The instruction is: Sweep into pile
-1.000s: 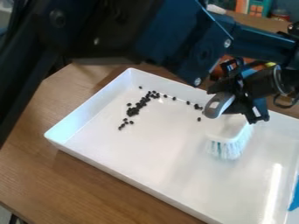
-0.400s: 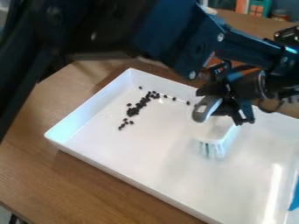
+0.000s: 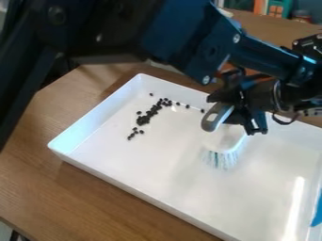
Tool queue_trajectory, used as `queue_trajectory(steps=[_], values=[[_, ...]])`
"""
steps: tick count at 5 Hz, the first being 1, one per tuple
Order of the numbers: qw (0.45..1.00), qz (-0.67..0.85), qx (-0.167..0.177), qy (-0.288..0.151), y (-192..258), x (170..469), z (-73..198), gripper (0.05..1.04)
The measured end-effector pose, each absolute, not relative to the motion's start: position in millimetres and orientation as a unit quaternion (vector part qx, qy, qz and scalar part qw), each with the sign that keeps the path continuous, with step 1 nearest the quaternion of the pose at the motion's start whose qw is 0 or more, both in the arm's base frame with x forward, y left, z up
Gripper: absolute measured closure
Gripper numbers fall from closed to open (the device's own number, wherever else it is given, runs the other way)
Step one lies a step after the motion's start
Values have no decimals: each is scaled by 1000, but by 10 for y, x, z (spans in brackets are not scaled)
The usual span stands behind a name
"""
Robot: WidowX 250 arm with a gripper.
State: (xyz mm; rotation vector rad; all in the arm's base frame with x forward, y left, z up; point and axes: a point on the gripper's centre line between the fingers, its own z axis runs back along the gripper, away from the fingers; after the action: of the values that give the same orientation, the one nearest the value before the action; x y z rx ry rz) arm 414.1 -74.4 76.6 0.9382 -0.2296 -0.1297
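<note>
A wood-grained desk (image 3: 82, 197) lies under a white rectangular tray (image 3: 157, 202), and the blue and black robot arm (image 3: 170, 37) spans the view above them, from the upper left towards the right.

Towards the tray's short left edge, the black beans (image 3: 143, 120) form a slanting streak. A few sit loosely at its lower end, nearest the left corner; the densest clump is in the middle, and a thinner group follows towards the long far edge. 1 bean stands alone above the streak, by the far left corner. To the right, 3 more trail off in a loose line beside the far edge, the last of them near the brush handle.

Next comes the scrubbing brush (image 3: 229, 141), near the far edge, its pale bristles pointing down at the tray floor and its grey looped handle end to the upper left. The gripper (image 3: 242, 115) is clamped on this brush. At the tray's right edge there is a bit of blue (image 3: 317, 212).

The sweep looks partly done: most beans are gathered on the left side, but as a stretched band rather than a compact pile. The 3 trailing beans and the loose ones around the band seem left to bring in.
</note>
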Motion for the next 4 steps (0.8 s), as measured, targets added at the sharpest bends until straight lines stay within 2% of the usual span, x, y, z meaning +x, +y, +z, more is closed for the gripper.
queue_trajectory(steps=[4], values=[[880,-33,464,-97,-264,4158,724,603]])
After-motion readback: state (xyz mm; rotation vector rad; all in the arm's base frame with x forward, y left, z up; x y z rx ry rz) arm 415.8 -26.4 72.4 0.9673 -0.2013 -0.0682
